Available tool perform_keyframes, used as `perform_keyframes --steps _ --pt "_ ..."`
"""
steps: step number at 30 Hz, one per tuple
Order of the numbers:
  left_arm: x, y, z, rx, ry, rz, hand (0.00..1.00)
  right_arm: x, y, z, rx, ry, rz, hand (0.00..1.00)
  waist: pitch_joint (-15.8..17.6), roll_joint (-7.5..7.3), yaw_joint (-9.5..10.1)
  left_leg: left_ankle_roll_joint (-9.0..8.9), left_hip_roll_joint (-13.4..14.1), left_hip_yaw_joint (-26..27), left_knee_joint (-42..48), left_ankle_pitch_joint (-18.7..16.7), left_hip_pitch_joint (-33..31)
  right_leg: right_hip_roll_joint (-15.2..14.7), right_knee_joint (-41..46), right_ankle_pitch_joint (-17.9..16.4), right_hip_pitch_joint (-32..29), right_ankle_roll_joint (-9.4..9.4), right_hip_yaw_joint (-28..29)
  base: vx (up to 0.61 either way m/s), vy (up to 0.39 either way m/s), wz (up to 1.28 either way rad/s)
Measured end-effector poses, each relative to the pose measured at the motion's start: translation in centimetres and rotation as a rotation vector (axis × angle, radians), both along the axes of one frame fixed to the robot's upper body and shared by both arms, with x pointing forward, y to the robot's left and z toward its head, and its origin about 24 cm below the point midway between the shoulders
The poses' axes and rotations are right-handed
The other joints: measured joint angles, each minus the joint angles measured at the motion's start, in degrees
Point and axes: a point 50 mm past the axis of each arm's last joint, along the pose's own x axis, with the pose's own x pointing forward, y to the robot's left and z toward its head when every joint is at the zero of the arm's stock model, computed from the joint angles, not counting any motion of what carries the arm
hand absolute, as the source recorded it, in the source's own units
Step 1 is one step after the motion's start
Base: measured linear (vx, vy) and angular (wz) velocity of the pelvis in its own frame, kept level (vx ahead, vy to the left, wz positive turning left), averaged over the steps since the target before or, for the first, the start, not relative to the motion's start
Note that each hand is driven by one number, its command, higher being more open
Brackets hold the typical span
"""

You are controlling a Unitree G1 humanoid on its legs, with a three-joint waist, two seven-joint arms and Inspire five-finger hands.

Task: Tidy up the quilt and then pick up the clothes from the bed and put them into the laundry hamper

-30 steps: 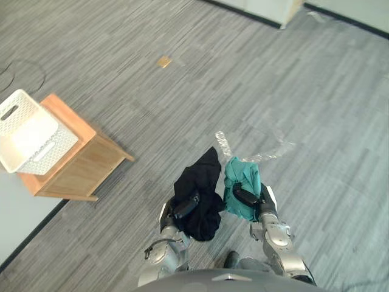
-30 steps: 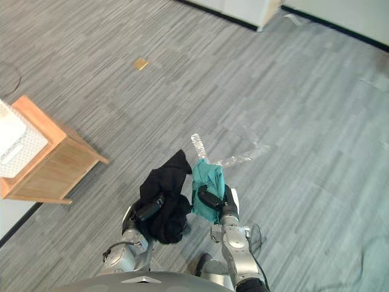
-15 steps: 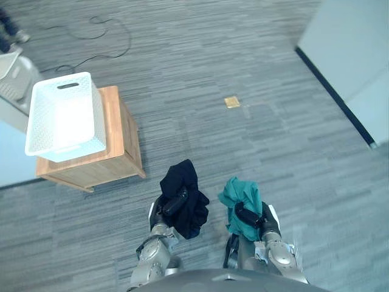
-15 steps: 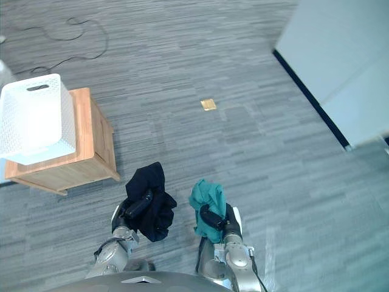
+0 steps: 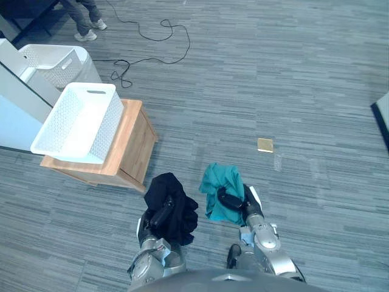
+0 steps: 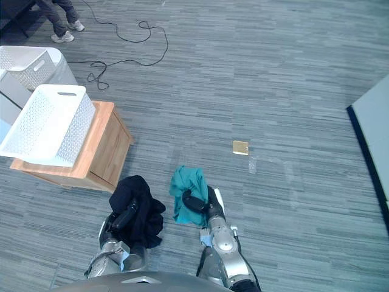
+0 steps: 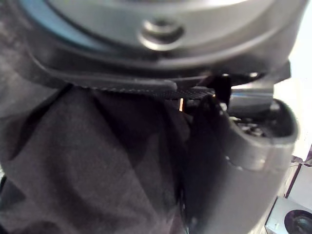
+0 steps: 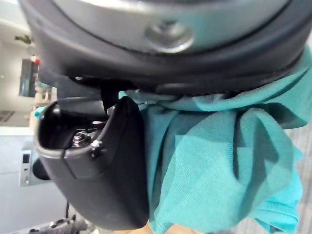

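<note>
**Both hands full of clothes, hamper ahead on the left**

The left hand [image 5: 165,212] is curled round a bunched black garment [image 5: 181,224], which hangs in folds around and below the fingers. In the left wrist view the dark cloth lies pressed against the palm beside the thumb. The right hand [image 5: 230,199] is closed on a teal garment [image 5: 216,179]. The cloth rises in a crumpled heap above the fingers, and the right wrist view shows it packed between palm and thumb. The two bundles are held side by side, just apart, low in front of the robot and above the grey plank floor [image 5: 285,73].

Ahead and to the left stands a white perforated hamper [image 5: 110,126] on a small wooden desk [image 5: 137,148], sitting askew so that part of it overhangs the desk's left edge. A second white basket [image 5: 59,61] stands further back. Beyond it a person's shoes show on the floor. A small tan square [image 5: 265,145] lies on the floor ahead to the right.
</note>
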Motion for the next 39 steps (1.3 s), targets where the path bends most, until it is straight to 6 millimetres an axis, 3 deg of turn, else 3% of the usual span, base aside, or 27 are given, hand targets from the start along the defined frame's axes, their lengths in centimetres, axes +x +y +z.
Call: perform_keyframes --steps 2,4,5,6,7,8,9,10,12,13,14,15,16,19,20,21,22,23,24,25,28,30,32,34,36,37,39 --pt "0.4 0.0 0.3 -0.004 -0.021 -0.011 0.0 0.4 -0.3 0.6 0.003 -0.029 -0.015 0.0 0.25 -0.43 -0.03 -0.07 -2.53 8.66 -7.54 -3.25 -2.59 -1.58 -1.24 -1.17 3.29 1.39 -2.1 0.54 -0.026 0.39" --pt "0.9 -0.4 0.8 -0.013 -0.057 -0.04 0.0 0.5 -0.9 0.9 -0.001 -0.044 -0.04 0.0 0.46 -1.03 -0.08 0.73 -6.14 16.53 -19.77 -2.49 -3.84 -3.36 -2.01 -3.0 7.29 3.79 -5.06 0.52 0.017 0.6" --pt "1.1 -0.6 1.2 -0.017 -0.081 -0.054 0.0 0.6 -1.3 1.0 -0.007 -0.047 -0.053 0.0 0.25 -0.78 -0.07 5.71 -8.43 20.9 -29.55 2.18 -3.87 -3.52 -2.01 -4.39 9.91 5.59 -6.51 0.47 0.047 0.47" --pt "1.0 -0.6 1.3 -0.012 -0.083 -0.06 0.0 0.6 -1.4 0.8 -0.007 -0.04 -0.06 0.0 -0.08 -1.77 0.29 11.23 -10.07 22.02 -30.39 2.87 -2.41 -4.31 -2.0 -5.1 11.13 6.65 -6.72 0.73 0.063 1.04" --pt "2.0 -0.3 2.1 -0.002 -0.127 -0.054 0.0 1.0 -1.3 1.0 -0.007 -0.049 -0.071 0.0 -1.13 -4.33 -0.53 14.48 -12.37 23.05 -29.25 2.01 -3.0 -5.92 -0.39 -3.58 11.25 6.08 -7.84 0.62 0.051 0.87" --pt "2.1 -0.2 2.2 -0.002 -0.135 -0.051 0.0 0.9 -1.4 0.9 -0.008 -0.045 -0.074 0.0 -1.13 -4.33 -0.55 15.27 -12.26 22.95 -28.78 1.45 -2.98 -5.68 -0.15 -2.9 11.45 5.86 -7.64 0.84 0.075 1.2" --pt "2.7 -0.2 3.0 -0.006 -0.173 -0.036 0.0 1.2 -0.9 1.0 0.011 -0.051 -0.082 0.0 -1.12 -4.78 0.42 15.51 -12.21 21.27 -27.82 -1.37 0.1 -4.58 3.3 2.31 13.23 5.3 -6.18 0.47 0.049 0.52" --pt "2.7 -0.1 3.1 -0.003 -0.176 -0.032 0.0 1.2 -0.8 1.1 0.016 -0.052 -0.083 0.0 -1.16 -4.91 0.58 15.39 -12.33 21.22 -28.19 -1.77 1.01 -4.68 4.7 3.09 13.15 5.25 -5.74 0.69 0.094 0.61" --pt "2.4 0.6 3.5 0.037 -0.185 -0.025 0.0 1.2 0.0 1.1 0.05 -0.061 -0.086 0.0 -2.03 -5.3 0.46 11.19 -14.14 19.45 -34.23 -4.3 7.57 -6.37 21.23 9.22 8.75 6.9 -2.83 0.42 0.078 0.55" --pt "2.5 0.9 3.8 0.076 -0.198 -0.049 0.0 0.9 0.4 1.2 0.077 -0.07 -0.094 0.0 -2.77 -6.81 -0.83 9.52 -16.77 16.87 -37.7 -3.67 10.19 -8.46 36.69 12.15 2.23 7.52 0.31 0.47 0.015 1.19" --pt "2.6 0.9 4.0 0.11 -0.202 -0.072 0.0 0.9 0.6 1.3 0.106 -0.078 -0.099 0.0 -3.05 -7.3 -1.94 9.32 -18.75 13.95 -39.77 -3.55 12.78 -10.31 48.95 11.45 -3.38 6.72 1.44 0.47 -0.032 1.35" --pt "2.7 0.8 4.1 0.117 -0.205 -0.082 0.0 0.6 0.6 1.2 0.108 -0.074 -0.102 0.0 -2.99 -7.14 -2.36 9.3 -19.43 12.33 -40.65 -3.55 14.39 -11.13 52.82 10.8 -5.34 5.68 0.98 0.57 -0.118 1.73" --pt "2.9 0.4 4.5 0.139 -0.22 -0.102 0.0 -0.1 0.5 0.8 0.109 -0.053 -0.109 0.0 -3.04 -6.2 -3.8 9.16 -20.13 7.04 -42.87 -3.48 17.82 -12.33 56.42 7.5 -9.1 1.62 -1.77 0.48 -0.125 1.52" --pt "3.3 0.0 5.3 0.137 -0.258 -0.12 0.0 -0.9 0.4 0.3 0.113 -0.027 -0.116 0.0 -3.08 -5.28 -4.81 8.15 -19.67 -0.85 -45.82 -2.88 22.13 -11.53 51.33 1.53 -15.32 -0.78 -2.29 0.45 -0.202 1.68" --pt "3.6 -0.2 5.6 0.135 -0.276 -0.127 0.0 -0.9 0.5 0.5 0.116 -0.032 -0.105 0.0 -2.91 -4.75 -4.78 8.1 -18.86 -4.77 -46.32 -2.86 23.53 -9.84 45.0 -0.96 -18.05 -1.71 -0.46 0.47 -0.383 1.94" --pt "4.1 -0.5 6.0 0.132 -0.298 -0.137 0.0 -0.5 0.6 1.4 0.116 -0.074 -0.074 0.0 -2.82 -3.73 -4.83 7.79 -16.88 -9.95 -46.33 -2.92 24.24 -4.53 28.57 -1.06 -21.3 -2.05 7.6 0.52 -0.496 2.3" --pt "4.5 -0.7 6.2 0.132 -0.318 -0.143 0.0 -0.1 0.9 2.3 0.125 -0.115 -0.061 0.0 -2.94 -3.72 -5.05 5.28 -15.83 -12.71 -46.31 -2.88 24.22 -1.65 16.63 0.84 -22.16 0.51 16.52 0.52 -0.559 2.22" --pt "4.7 -0.8 6.4 0.134 -0.331 -0.151 0.0 0.1 1.0 3.0 0.133 -0.145 -0.057 0.0 -3.2 -4.37 -5.15 1.69 -15.65 -14.17 -46.25 -3.48 24.54 -1.3 7.88 3.48 -21.67 3.71 22.62 0.46 -0.549 1.92" --pt "4.7 -0.7 6.5 0.144 -0.338 -0.161 0.0 0.1 1.4 3.7 0.149 -0.18 -0.045 0.0 -3.42 -5.98 -5.0 -2.82 -15.55 -14.99 -45.95 -6.36 25.9 -2.35 1.73 16.53 -20.12 6.58 26.15 0.47 -0.572 1.62" --pt "4.7 -1.3 5.6 0.117 -0.303 -0.155 0.0 0.7 0.8 4.1 0.113 -0.203 -0.021 0.0 -3.76 -2.05 -4.07 -3.71 -11.25 -15.03 -44.57 -7.88 25.63 0.08 4.13 15.56 -19.4 7.38 22.52 0.37 -0.445 1.23" --pt "4.8 -2.1 5.7 0.118 -0.321 -0.205 0.0 1.9 0.7 5.8 0.13 -0.283 -0.023 0.0 -3.67 -0.69 -4.63 -4.55 -8.16 -14.3 -40.99 -3.6 22.5 -0.06 2.52 13.48 -15.89 4.98 15.91 0.25 -0.346 1.12" --pt "4.9 -2.4 5.7 0.119 -0.326 -0.222 0.0 1.9 0.8 6.2 0.136 -0.304 -0.019 0.0 -3.57 -1.31 -4.69 -4.2 -6.92 -8.83 -36.65 -0.29 20.74 -1.69 1.48 12.06 -11.89 4.36 11.51 0.17 -0.305 1.35" --pt "4.9 -2.2 5.7 0.12 -0.325 -0.215 0.0 2.1 1.1 7.3 0.141 -0.349 0.003 0.0 -3.4 -1.75 -4.68 -3.46 -4.38 6.03 -31.49 4.49 19.95 -4.64 -1.42 11.25 -6.24 4.47 7.06 0.09 -0.162 1.08" --pt "4.6 -1.6 5.6 0.129 -0.32 -0.184 0.0 2.3 1.7 8.4 0.151 -0.395 0.038 0.0 -3.34 -2.2 -4.1 -2.64 -2.29 16.29 -30.44 5.58 20.07 -5.77 -4.44 11.46 -3.57 4.64 5.3 0.07 -0.062 0.65" --pt "4.5 -1.3 5.6 0.132 -0.32 -0.172 0.0 2.6 2.1 9.9 0.163 -0.462 0.062 0.0 -4.31 -0.73 -4.34 -2.71 -3.39 20.32 -38.0 3.16 20.08 -5.74 -7.27 12.45 -3.29 4.54 3.54 0.06 0.033 0.49" --pt "4.3 -1.1 5.7 0.134 -0.321 -0.167 0.0 3.2 2.4 10.5 0.165 -0.49 0.077 0.0 -4.19 -0.86 -4.33 -2.9 -4.63 20.4 -42.66 3.03 19.88 -5.9 -8.39 13.14 -3.26 4.6 3.37 0.04 0.114 0.33" --pt "3.9 -0.9 5.4 0.138 -0.306 -0.165 0.0 4.2 2.7 11.6 0.166 -0.536 0.094 0.0 -3.21 -2.56 -3.62 -3.42 -6.13 18.28 -46.38 4.07 18.48 -7.48 -9.16 13.78 -2.77 5.41 3.34 -0.01 0.138 0.07"
